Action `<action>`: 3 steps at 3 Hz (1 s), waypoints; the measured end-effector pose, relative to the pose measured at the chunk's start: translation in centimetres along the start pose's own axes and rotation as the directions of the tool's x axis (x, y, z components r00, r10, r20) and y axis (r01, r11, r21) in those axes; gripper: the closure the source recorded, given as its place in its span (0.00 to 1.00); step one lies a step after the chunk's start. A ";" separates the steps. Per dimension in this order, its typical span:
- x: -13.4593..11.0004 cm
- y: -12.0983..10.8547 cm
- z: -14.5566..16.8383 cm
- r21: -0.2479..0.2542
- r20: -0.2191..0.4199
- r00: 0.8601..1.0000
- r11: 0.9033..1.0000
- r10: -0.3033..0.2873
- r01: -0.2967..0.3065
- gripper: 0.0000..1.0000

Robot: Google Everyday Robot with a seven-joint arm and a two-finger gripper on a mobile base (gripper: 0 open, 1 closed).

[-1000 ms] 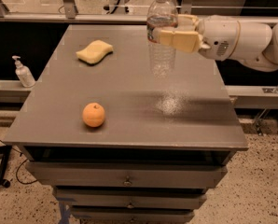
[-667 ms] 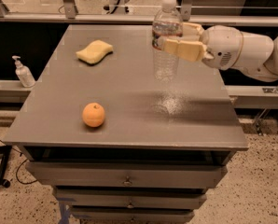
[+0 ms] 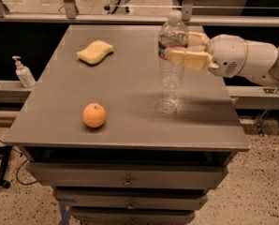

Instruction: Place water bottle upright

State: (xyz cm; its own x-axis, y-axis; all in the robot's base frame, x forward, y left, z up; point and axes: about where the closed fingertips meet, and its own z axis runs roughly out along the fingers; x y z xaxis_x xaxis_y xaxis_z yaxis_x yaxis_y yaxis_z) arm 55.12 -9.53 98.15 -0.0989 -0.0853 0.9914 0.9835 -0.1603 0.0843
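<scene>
While the gripper (image 3: 177,49), reaching in from the right, has its fingers (image 3: 188,59) clamped around the water bottle (image 3: 172,76) at mid-height, the bottle's long axis stands vertical, cap up, with its base seemingly just above the tabletop (image 3: 130,78).

Clear ribbed water bottle (image 3: 172,76), white cap uppermost, upright, mid-body in the pincer (image 3: 176,48) from the right
</scene>
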 end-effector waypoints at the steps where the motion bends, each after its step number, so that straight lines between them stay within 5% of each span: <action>1: -1.5 -0.2 -0.7 -0.001 0.010 1.000 1.000 0.023 -0.023 1.00; 3: -3.5 -0.6 -1.5 -0.006 0.003 0.999 0.999 0.053 -0.053 1.00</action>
State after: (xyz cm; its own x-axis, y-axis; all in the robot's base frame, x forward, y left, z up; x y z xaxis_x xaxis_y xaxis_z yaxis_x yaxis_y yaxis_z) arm 54.63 -10.60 94.47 -0.0463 -0.0906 0.9948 0.9864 -0.1613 0.0312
